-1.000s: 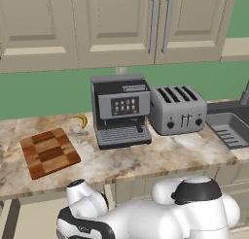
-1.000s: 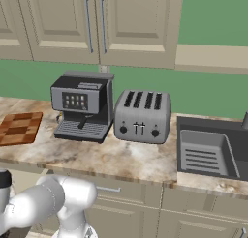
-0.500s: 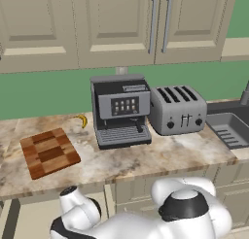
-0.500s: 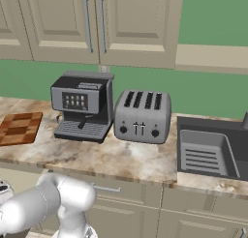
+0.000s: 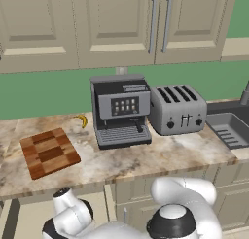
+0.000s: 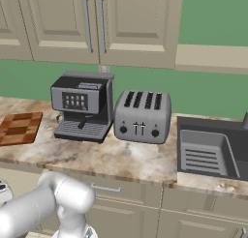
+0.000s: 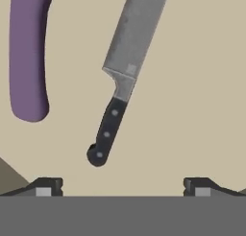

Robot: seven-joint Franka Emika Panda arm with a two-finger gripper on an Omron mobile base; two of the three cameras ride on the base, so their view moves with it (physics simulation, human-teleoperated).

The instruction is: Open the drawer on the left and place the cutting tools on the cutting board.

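Note:
In the hand view my gripper (image 7: 123,187) is open, its two dark fingertips (image 7: 48,186) spread wide above the beige floor of the drawer (image 7: 192,105). Two cutting tools lie on that floor. A knife (image 7: 117,93) with a grey blade and a black riveted handle points its handle end toward the gap between my fingers, not touching them. The rounded arm of a purple tool (image 7: 28,57) lies to its left. The checkered wooden cutting board (image 5: 48,153) (image 6: 19,128) rests on the counter at the left, with nothing on it. My arm reaches down below the counter front beneath the board.
A coffee machine (image 5: 120,111) and a toaster (image 5: 177,109) stand mid-counter, and a sink (image 5: 227,128) lies at the right. A banana (image 5: 82,120) sits near the wall beside the board. Wall cabinets (image 5: 116,24) hang above the counter.
In the base views my arm has sunk lower and a little to the left, below the counter's front edge. The gripper has stayed open.

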